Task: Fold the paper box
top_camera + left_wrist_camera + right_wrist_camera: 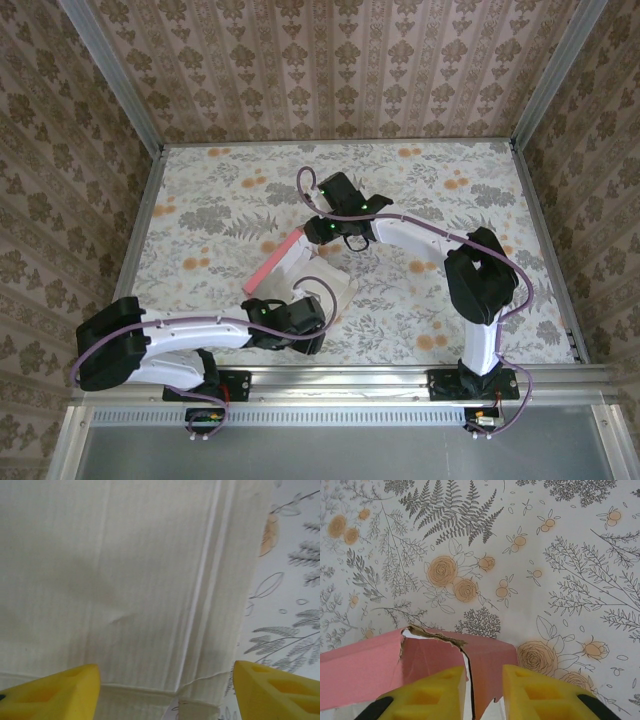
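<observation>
Currently, pink thin-card paper box (283, 260) on floral-print table (200, 215), left gripper (165, 692) spread wide over its pale inner face, right gripper (484, 692) at pink flap's slit, clamping unclear.

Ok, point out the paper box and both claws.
paper box (278, 262): top external view, pink raised wall.
left claw (165, 680): left wrist view, midway between fingertips.
right claw (483, 680): right wrist view, midway between fingertips.

A robot test cell dressed like a home: wallpapered walls (330, 60), floral tablecloth (220, 210), aluminium frame rails (110, 70).
</observation>
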You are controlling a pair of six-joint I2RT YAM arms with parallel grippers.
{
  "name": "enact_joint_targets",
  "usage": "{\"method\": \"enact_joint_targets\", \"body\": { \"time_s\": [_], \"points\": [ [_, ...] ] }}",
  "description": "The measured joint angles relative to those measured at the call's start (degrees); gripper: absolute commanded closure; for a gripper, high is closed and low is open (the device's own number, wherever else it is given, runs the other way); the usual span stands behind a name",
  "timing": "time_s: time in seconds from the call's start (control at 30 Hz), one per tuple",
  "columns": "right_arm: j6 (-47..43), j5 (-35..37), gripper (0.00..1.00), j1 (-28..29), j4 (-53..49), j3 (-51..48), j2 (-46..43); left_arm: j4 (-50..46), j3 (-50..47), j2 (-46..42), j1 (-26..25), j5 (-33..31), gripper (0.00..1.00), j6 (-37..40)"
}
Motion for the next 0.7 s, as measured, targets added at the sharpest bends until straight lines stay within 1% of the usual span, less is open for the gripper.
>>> {"method": "enact_joint_targets", "body": {
  "time_s": [0.33,0.53,0.7],
  "points": [
    [-0.07,0.00,0.84,0.00,-0.02,0.04,0.02,0.02,-4.17,-4.68,0.02,-1.53,0.33,-7.52],
    [-0.28,-0.02,0.91,0.02,0.00,0.04,0.15,0.72,-4.98,-4.52,1.22,-1.36,0.33,-9.53],
    [-0.44,0.20,0.95,0.33,0.02,0.04,0.24,0.72,-4.42,-2.80,1.64,-1.25,0.33,-10.14]
  ]
}}
